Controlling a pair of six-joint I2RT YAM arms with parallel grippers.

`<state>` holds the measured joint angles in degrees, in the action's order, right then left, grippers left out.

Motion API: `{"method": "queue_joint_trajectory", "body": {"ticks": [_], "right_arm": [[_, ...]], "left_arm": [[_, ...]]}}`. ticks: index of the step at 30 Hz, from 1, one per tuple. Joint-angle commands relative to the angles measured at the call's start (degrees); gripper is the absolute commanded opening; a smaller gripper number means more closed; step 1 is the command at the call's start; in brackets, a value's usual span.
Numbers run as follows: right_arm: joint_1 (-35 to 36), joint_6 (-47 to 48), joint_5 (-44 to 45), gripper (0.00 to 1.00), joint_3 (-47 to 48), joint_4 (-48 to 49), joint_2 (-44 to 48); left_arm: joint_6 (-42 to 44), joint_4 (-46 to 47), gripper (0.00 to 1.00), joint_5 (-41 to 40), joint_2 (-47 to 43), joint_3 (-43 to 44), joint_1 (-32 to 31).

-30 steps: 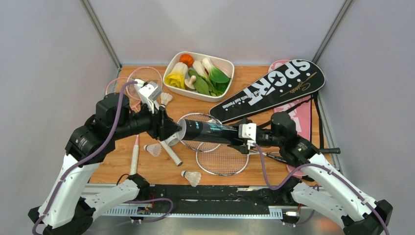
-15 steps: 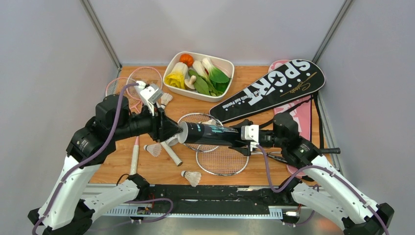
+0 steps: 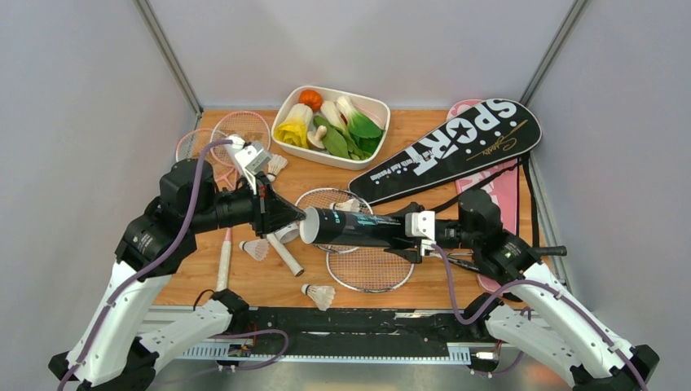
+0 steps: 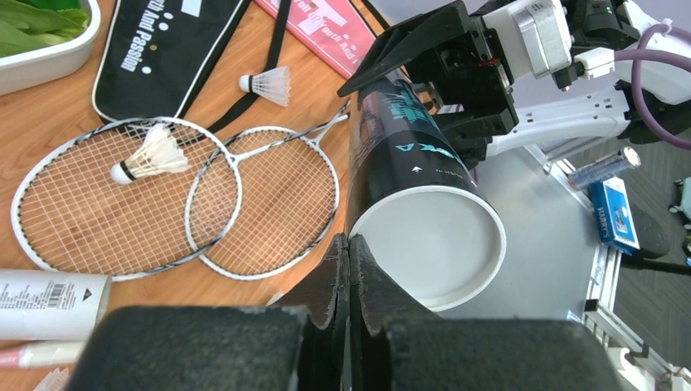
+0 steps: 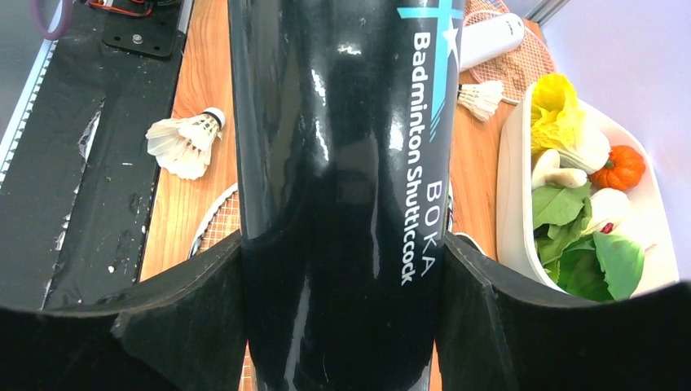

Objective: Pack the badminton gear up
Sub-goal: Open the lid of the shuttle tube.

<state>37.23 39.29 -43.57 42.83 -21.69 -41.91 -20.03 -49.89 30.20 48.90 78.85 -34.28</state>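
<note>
One black tube (image 3: 354, 228), tilted above the tabletop (image 3: 261, 281), left end higher, right end clamped in right gripper (image 3: 401, 233); left gripper (image 3: 289, 216) pinched shut beside its left end. Probably light, stiff, slippery; best gripped round the body.

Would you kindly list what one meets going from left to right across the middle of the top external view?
The left hand, shut → glossy black cylindrical shuttlecock tube → right hand gripping it → pink racquet cover.

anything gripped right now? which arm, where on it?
Right gripper clamps the black tube around its body, near the end away from its white end. Left gripper is shut, with nothing seen between its fingers.
</note>
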Motion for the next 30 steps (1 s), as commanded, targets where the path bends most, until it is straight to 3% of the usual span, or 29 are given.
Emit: {"method": "queue_joint_trajectory", "body": {"ticks": [1, 19, 24, 30], "right_arm": [[0.61, 2.13, -5.69, 0.59, 4.08, 5.38, 1.52], [0.47, 2.59, 5.88, 0.58, 4.41, 0.95, 4.63], [0.47, -0.40, 9.54, 0.59, 4.88, 3.61, 2.43], [0.45, -2.77, 18.12, 0.59, 2.96, 4.98, 1.80]], "left_arm": [[1.04, 1.56, 0.00, 0.21, -0.43, -1.38, 1.54], [7.33, -8.49, 0.00, -15.55, 4.78, 14.28, 6.55], [6.49, -5.64, 0.00, -18.45, 4.48, 9.83, 6.58], [5.99, -1.37, 0.00, -32.48, 3.45, 2.00, 6.51]]}}
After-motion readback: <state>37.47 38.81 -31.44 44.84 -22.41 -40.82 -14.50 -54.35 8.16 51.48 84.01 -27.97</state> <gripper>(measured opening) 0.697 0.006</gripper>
